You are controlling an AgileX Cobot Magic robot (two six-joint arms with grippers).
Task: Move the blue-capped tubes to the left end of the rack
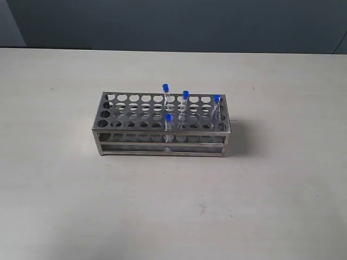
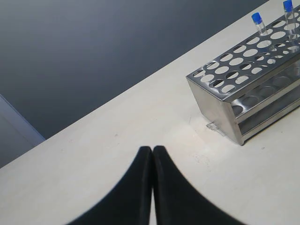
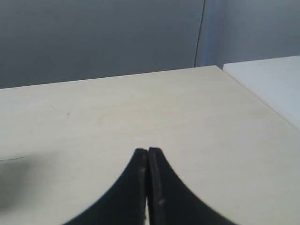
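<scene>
The grey metal rack (image 1: 114,128) stands in the middle of the table. Several blue-capped tubes stand upright in its right half: one at the back (image 1: 166,97), one further right (image 1: 185,104), one at the right end (image 1: 216,106) and one in the front row (image 1: 168,125). No gripper shows in the exterior view. In the left wrist view my left gripper (image 2: 153,149) is shut and empty above bare table, well short of the rack's end (image 2: 220,112); two tubes (image 2: 259,24) show there. My right gripper (image 3: 148,151) is shut and empty; no rack is in its view.
The pale table (image 1: 173,206) stretches around the rack on all sides. A dark grey wall (image 1: 173,21) rises behind it. In the right wrist view a white surface (image 3: 267,79) lies beyond the table's corner.
</scene>
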